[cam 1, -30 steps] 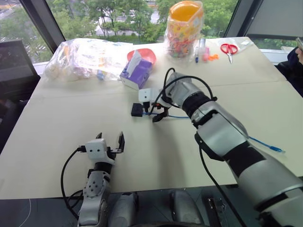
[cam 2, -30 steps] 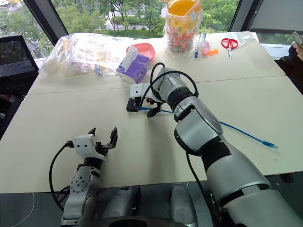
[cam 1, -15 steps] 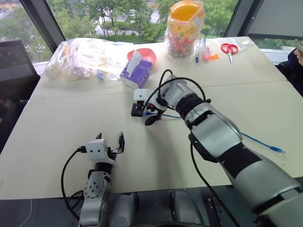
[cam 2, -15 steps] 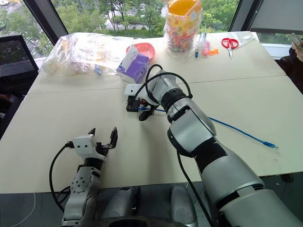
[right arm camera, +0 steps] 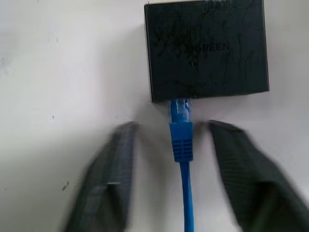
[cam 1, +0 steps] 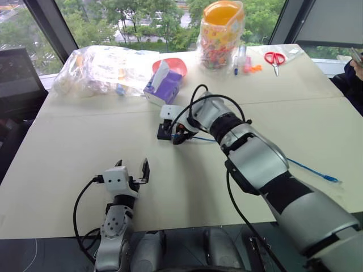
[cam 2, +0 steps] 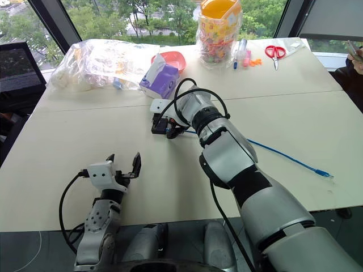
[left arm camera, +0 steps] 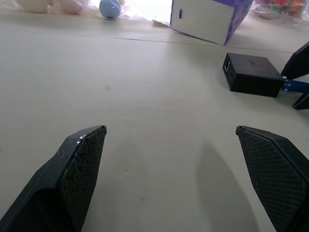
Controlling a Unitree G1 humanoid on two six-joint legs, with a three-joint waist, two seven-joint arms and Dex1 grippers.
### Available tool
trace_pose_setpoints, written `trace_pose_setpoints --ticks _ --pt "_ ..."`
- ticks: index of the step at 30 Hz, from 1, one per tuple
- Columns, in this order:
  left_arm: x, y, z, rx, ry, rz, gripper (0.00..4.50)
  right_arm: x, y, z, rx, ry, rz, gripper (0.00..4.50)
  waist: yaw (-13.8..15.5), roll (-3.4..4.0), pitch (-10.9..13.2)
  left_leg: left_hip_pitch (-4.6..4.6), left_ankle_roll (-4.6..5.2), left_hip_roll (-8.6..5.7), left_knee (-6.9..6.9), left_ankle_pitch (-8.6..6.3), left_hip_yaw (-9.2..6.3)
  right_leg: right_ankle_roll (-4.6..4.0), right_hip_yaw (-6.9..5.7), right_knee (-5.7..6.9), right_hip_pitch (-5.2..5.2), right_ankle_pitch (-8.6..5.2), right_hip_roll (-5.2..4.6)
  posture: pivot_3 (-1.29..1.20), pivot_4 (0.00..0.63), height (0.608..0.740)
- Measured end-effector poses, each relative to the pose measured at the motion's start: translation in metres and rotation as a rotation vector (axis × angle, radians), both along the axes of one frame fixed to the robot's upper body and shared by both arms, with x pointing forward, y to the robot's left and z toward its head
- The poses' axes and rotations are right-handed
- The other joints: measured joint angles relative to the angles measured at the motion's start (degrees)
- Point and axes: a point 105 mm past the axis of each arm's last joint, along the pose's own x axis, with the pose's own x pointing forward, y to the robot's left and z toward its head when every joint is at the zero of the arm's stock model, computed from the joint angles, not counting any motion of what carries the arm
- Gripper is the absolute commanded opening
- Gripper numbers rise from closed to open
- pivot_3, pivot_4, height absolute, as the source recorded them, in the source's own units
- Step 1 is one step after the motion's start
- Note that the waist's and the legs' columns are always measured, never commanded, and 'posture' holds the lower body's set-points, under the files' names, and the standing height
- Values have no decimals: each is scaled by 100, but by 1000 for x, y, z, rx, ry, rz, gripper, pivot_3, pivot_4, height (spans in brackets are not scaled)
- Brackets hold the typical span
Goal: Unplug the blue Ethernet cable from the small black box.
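Right tool [right arm camera: 179, 145] straddles blue Ethernet cable [right arm camera: 182, 145] at its plug, fingers [right arm camera: 108, 179] spread, not touching; plug seated in small black box [right arm camera: 206, 50]. Left tool [cam 1: 131, 168] spread wide, near left over bare surface [cam 1: 68, 147].

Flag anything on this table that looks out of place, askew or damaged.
Nothing looks damaged or spilled. The blue cable sits straight in the black box, still plugged in, with the right gripper straddling its plug. The cable's free end lies near the table edge, and the crumpled plastic bag at the back left is slightly untidy too.
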Motion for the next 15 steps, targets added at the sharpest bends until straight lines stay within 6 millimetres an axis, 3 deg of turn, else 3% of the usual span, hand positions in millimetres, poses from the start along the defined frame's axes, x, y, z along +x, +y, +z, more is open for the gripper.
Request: trace_pose_setpoints --ticks 1,2,8,12,15 --pt "0 0 0 0 1 0 4500 0 1 0 5 2 -6 249 0 0 0 0 0 0 0 0 0 0 0 0 0 0 0 0 150 740" --pt "0 0 0 0 2 0 4500 0 2 0 9 2 -8 54 -1 0 0 0 0 0 0 0 0 0 0 1 0 0 0 0 150 740" --pt "-1 -1 0 -14 13 -32 4500 0 3 1 39 14 -37 54 -3 0 0 0 0 0 0 0 0 1 0 2 0 0 1 0 150 740" --pt "-3 -8 6 -47 65 -258 4500 11 -4 8 105 -52 -67 54 1 -1 0 0 0 0 2 0 -2 0 0 8 -1 0 2 0 150 740" --pt "-1 -1 12 -85 91 -344 4500 26 -20 14 165 -202 -45 54 -3 -7 3 0 0 0 9 1 -4 1 0 8 2 1 3 0 150 740"
